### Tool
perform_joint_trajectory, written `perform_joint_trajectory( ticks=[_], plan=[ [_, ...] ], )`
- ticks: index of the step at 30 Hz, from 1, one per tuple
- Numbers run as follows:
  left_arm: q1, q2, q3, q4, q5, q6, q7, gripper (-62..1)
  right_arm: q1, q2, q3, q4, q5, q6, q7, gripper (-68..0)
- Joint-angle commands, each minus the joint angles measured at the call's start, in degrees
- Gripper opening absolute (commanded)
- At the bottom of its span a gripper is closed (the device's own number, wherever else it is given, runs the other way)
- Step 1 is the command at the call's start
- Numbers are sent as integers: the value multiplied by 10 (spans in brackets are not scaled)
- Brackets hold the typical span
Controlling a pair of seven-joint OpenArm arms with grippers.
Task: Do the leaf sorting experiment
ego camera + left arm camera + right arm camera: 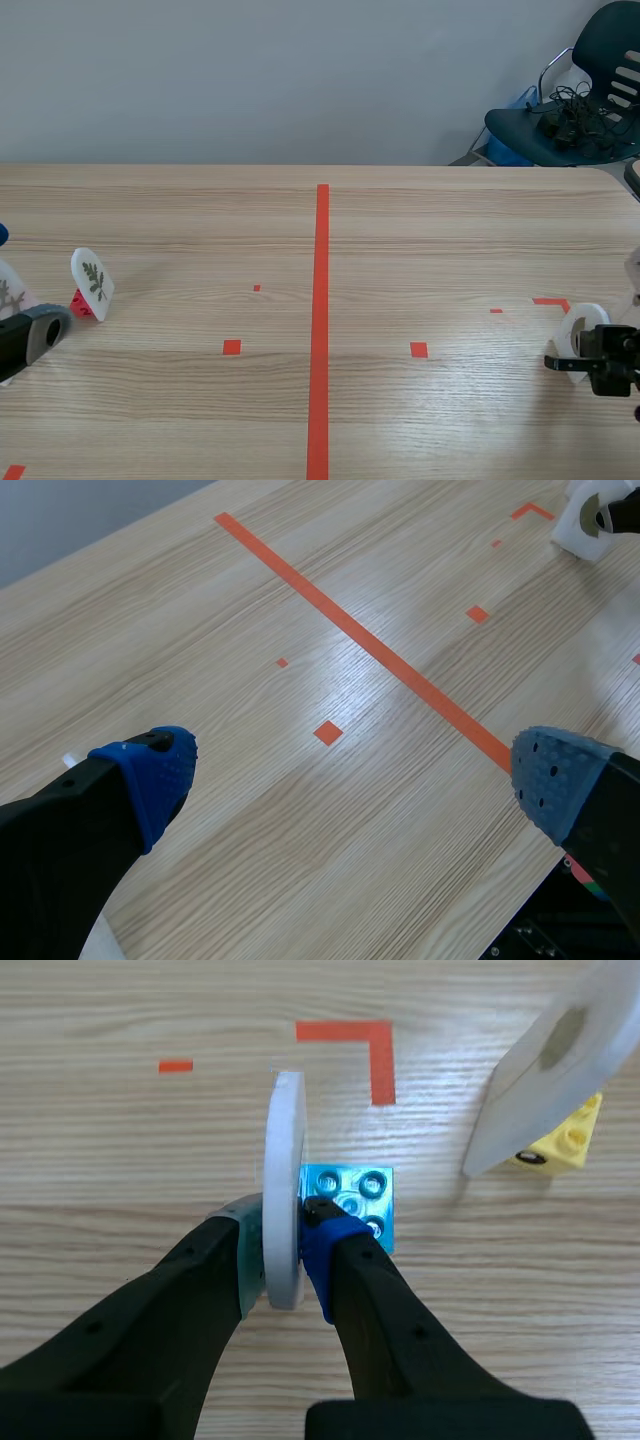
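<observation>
Pinched upright in the right hand (283, 1250): a white disc (284, 1160), seen edge-on, squeezed between the two pads. Mounted on a blue brick (355, 1200) that sits just outside that hand's right finger, touching it. Impossible to tell whether the brick rests on the bench (120, 1160) or hangs just above it.

Ahead of the same hand and off to its right, apart from it: a second white disc (550, 1070), tilted, fixed to a yellow brick (565, 1145) standing on the bench.

Spread wide over bare wood: the left hand (355, 775), blue pads (160, 775) far apart, holding nothing. Just beside it in the scene view, on the side away from the robot: a leaf disc (92, 283), white with a green sprig on its face, standing on a red brick (80, 303). Closer against that hand, cut off by the edge of view: part of a third disc (8, 295), also bearing a leaf, base hidden.

Well apart from both hands, past the bench's far corner on the right arm's side: a dark chair (570, 110) with a tangle of black cable on its seat.
</observation>
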Motion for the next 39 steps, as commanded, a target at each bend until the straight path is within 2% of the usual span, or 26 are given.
perform_joint_trajectory(
  ticks=[1, 9, 11, 16, 18, 20, 24, 26, 29, 33, 36, 39],
  plan=[
    [-3, 2, 3, 2, -8, 1, -8, 14, 15, 10, 11, 10, -1, -2, 14, -625],
    [-3, 2, 3, 2, -8, 1, -8, 14, 29, 11, 54, -35, -2, -2, 38, -615],
    [-3, 2, 3, 2, -8, 1, -8, 14, 29, 11, 59, -35, -2, -2, 38, -558],
    [-3, 2, 3, 2, -8, 1, -8, 14, 31, 13, 63, -34, -2, 9, 42, -344],
    [-3, 2, 3, 2, -8, 1, -8, 14, 31, 14, 65, -32, -2, 18, 42, -319],
    [-3, 2, 3, 2, -8, 1, -8, 14, 31, 14, 74, -23, 11, 38, 32, -318],
    [-3, 2, 3, 2, -8, 1, -8, 14, 30, 24, 106, 31, 61, 89, -14, -288],
    [-3, 2, 3, 2, -8, 1, -8, 14, 30, 34, 129, 73, 80, 105, -43, -288],
    [-3, 1, 3, 2, -14, 1, -8, 14, 30, 73, 143, 147, 100, 107, -92, -283],
    [-3, 1, 3, 2, -14, 1, -19, 14, 28, 140, 135, 228, 115, 107, -168, -231],
    [-3, 1, 3, 2, -14, 1, -21, 14, 4, 177, 111, 277, 129, 107, -173, -225],
    [-3, 2, 3, 2, -14, 1, -21, 14, -36, 206, 71, 337, 148, 108, -173, -172]
  ],
)
